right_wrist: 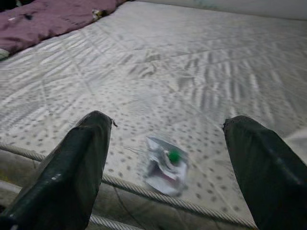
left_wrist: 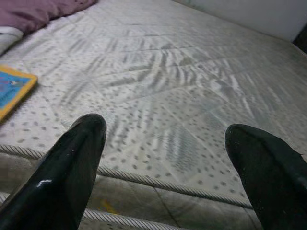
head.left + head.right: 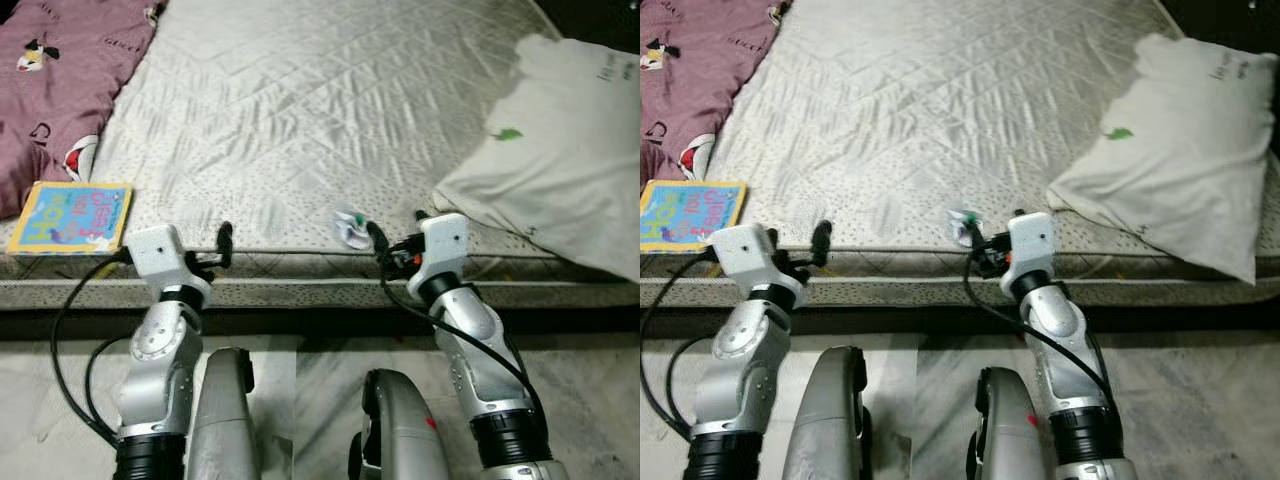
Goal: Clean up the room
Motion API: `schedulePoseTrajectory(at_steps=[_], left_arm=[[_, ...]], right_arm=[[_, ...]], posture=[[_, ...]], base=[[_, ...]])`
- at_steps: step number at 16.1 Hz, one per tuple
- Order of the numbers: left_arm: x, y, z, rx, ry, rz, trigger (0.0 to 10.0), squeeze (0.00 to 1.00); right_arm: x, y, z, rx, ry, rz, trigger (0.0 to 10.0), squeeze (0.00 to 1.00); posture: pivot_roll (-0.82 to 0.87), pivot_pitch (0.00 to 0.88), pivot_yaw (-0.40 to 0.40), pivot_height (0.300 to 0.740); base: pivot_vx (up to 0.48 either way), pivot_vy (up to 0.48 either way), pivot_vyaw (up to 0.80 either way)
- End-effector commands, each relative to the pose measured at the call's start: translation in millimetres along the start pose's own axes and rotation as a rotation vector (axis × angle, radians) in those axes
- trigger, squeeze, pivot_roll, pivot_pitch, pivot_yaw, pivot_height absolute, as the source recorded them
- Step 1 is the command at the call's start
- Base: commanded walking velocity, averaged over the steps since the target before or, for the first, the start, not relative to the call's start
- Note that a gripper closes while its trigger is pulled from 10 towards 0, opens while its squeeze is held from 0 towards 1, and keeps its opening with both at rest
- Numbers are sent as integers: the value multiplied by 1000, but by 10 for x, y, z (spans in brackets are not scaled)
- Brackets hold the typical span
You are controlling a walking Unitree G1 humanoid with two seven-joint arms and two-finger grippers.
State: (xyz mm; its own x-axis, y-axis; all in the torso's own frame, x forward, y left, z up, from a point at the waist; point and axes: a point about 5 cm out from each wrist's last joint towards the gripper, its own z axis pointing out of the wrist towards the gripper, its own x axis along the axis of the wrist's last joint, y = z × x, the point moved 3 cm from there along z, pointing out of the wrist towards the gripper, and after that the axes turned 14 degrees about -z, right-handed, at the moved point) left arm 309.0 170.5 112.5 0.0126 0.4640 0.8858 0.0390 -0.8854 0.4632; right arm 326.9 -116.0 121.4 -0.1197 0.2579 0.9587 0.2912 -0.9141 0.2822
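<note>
A small crumpled clear wrapper with a green spot (image 3: 350, 227) lies on the pale quilted mattress (image 3: 320, 110), close to its front edge. My right gripper (image 1: 168, 123) is open just short of the wrapper (image 1: 165, 165), which lies on the mattress ahead of the gap between the fingers, untouched. My left gripper (image 2: 165, 127) is open over the mattress edge further left, with nothing between its fingers (image 3: 226, 240). A colourful children's book (image 3: 75, 217) lies flat at the mattress's front left corner, to the left of the left gripper.
A white pillow (image 3: 560, 170) lies on the right side of the bed. A purple printed blanket (image 3: 60, 80) is bunched at the far left. The mattress's corded front edge (image 3: 320, 285) runs across just before my arms, with grey floor (image 3: 590, 390) below.
</note>
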Motion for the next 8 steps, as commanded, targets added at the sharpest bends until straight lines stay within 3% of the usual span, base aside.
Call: schedulePoseTrajectory(at_steps=[1, 6, 8], left_arm=[[-1, 60, -9, -22, 4, -11, 10000, 0], [-15, 62, -8, -26, -6, -7, 10000, 0], [-34, 56, -3, -21, -15, 0, 10000, 0]], right_arm=[[-11, 54, -29, -12, -3, -17, 10000, 0], [10, 36, -28, -6, 10, -32, 10000, 0], [8, 33, -28, -6, 10, -31, 10000, 0]], posture=[[16, 151, -32, 591], [17, 145, -29, 591], [18, 143, -29, 591]], base=[[360, 0, 0], [336, 0, 0], [0, 0, 0]])
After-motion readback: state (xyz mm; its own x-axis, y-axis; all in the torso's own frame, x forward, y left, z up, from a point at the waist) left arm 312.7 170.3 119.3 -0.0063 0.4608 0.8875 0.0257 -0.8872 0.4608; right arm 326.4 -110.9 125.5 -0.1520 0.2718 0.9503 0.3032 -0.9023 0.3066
